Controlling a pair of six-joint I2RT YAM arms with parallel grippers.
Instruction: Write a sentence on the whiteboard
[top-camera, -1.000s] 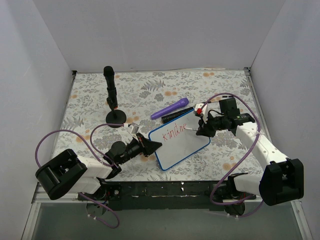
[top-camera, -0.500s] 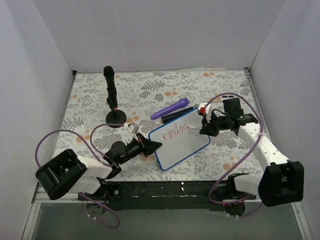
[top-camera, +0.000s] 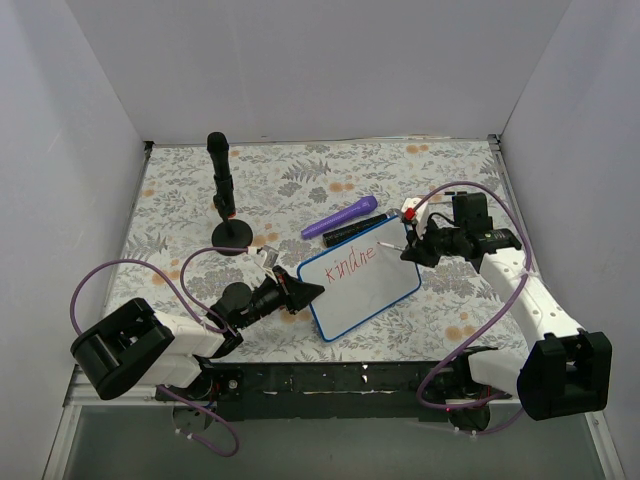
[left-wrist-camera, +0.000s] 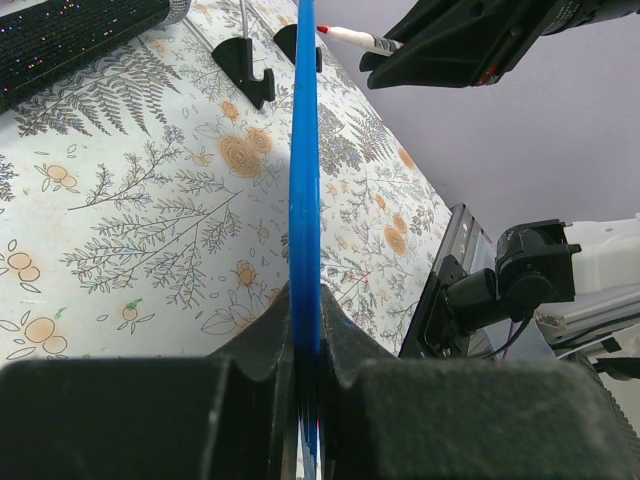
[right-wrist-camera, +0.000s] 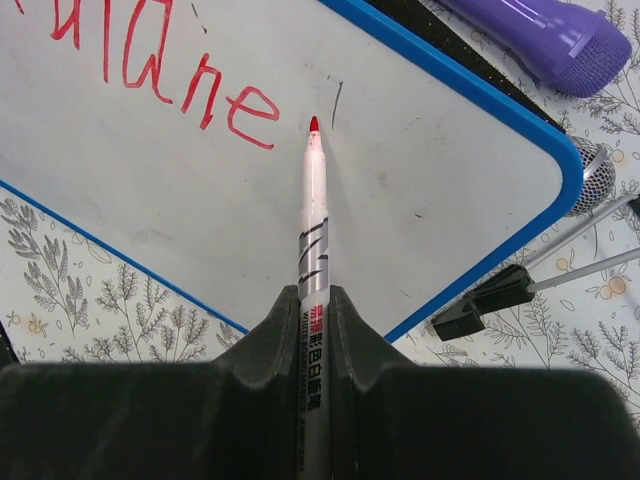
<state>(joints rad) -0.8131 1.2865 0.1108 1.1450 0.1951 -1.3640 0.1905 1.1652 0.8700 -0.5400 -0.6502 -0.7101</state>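
The whiteboard (top-camera: 375, 290) lies tilted on the floral mat, with the sentence (top-camera: 355, 263) started in red as "kindne". My left gripper (top-camera: 303, 293) is shut on the board's left edge, which shows edge-on as a blue frame (left-wrist-camera: 305, 180) between its jaws (left-wrist-camera: 305, 300). My right gripper (top-camera: 412, 250) is shut on a white marker (right-wrist-camera: 313, 230) with a red tip, at the board's far right corner. The tip sits just right of the last letter of the sentence (right-wrist-camera: 190, 85) over the white board (right-wrist-camera: 420, 210). I cannot tell if it touches.
A purple microphone (top-camera: 340, 217) and a black strip (top-camera: 350, 232) lie just behind the board; the microphone also shows in the right wrist view (right-wrist-camera: 540, 35). A black stand (top-camera: 224, 200) is at the back left. White walls enclose the mat on three sides.
My right gripper with the marker has moved right along the board, past the last red letter. The left arm and the board have not moved.
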